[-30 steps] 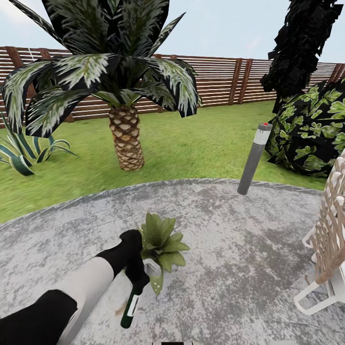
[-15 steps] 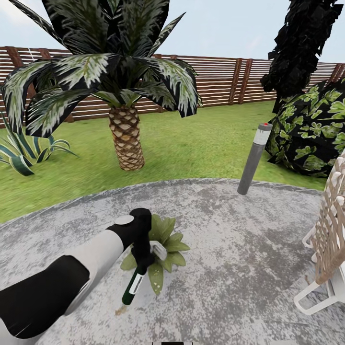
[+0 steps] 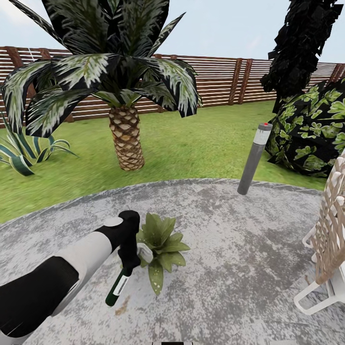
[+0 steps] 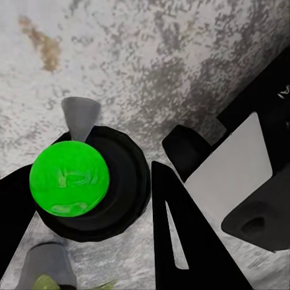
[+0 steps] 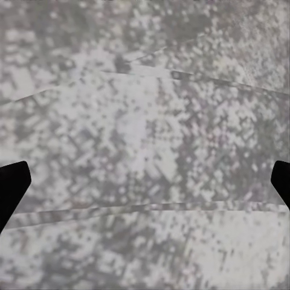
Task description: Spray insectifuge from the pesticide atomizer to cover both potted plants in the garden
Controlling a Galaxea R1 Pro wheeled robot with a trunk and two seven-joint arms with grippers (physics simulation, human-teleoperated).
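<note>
A potted plant (image 3: 162, 244), a low rosette of broad green leaves in a small pale pot, stands on the grey stone patio (image 3: 230, 268) of the garden. My left gripper (image 3: 129, 262) hangs just left of it, shut on the pesticide atomizer (image 3: 117, 287), a dark green bottle with a white band that slants down and to the left. The left wrist view looks along the atomizer (image 4: 69, 179), whose bright green end sits between my black fingers (image 4: 81, 115). My right gripper (image 5: 145, 181) is open over bare stone. Insectifuge is out of view.
A scaly palm (image 3: 126, 139) and a striped agave (image 3: 21, 154) grow on the lawn behind the patio. A grey bollard lamp (image 3: 254, 159) stands at the patio's far edge, a leafy bush (image 3: 316, 129) to its right, and a wicker chair (image 3: 330, 239) at the right. A slat fence (image 3: 225, 81) closes the back.
My left arm first lifted the atomizer beside the plant, then swung it left, off the leaves. The camera and the plant have stayed put.
</note>
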